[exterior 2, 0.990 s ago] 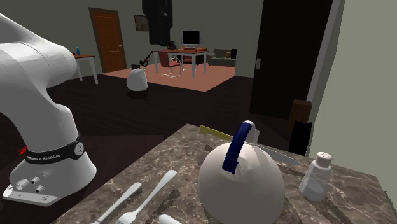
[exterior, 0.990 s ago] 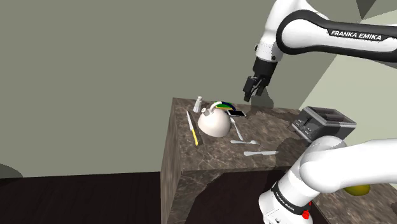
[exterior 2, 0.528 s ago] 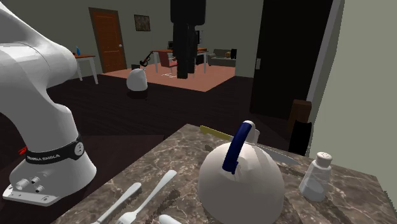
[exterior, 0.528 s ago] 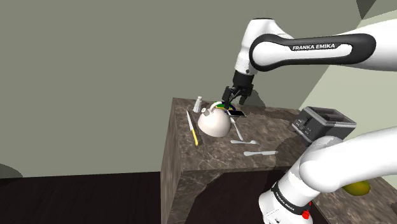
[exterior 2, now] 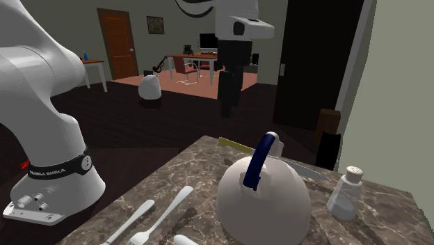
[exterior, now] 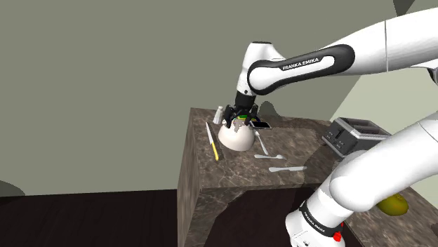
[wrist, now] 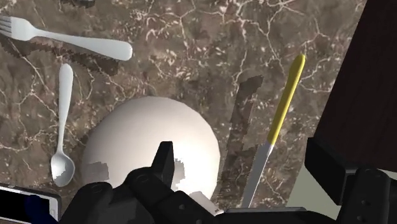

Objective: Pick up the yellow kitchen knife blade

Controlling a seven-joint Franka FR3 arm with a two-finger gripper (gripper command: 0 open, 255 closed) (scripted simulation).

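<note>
The knife lies flat on the marble counter (exterior: 231,172), near the edge at the shoulder view's left, with a yellow handle (exterior: 214,149) and grey blade (exterior: 208,129). In the wrist view the handle (wrist: 285,98) and blade (wrist: 256,177) run beside a white kettle (wrist: 153,145). My gripper (exterior: 241,119) hovers open just over the kettle (exterior: 236,137), right of the knife and not touching it. Its black fingers (wrist: 163,159) stand wide apart in the wrist view, the blade lying between them below the gripper (wrist: 243,156). In the second exterior view the gripper (exterior 2: 227,97) hangs behind the kettle (exterior 2: 263,200).
A salt shaker (exterior: 219,113) stands at the counter's back by the blade tip. A phone (exterior: 262,124), a spoon (wrist: 62,121) and a fork (wrist: 70,41) lie on the kettle's other side. A toaster (exterior: 356,135) sits on the counter, at its right. The counter drops off just beyond the knife.
The arm has swung to the shoulder view's left and come down, from above the counter's back right corner to just over the kettle. The fingers stay open; nothing on the counter has moved.
</note>
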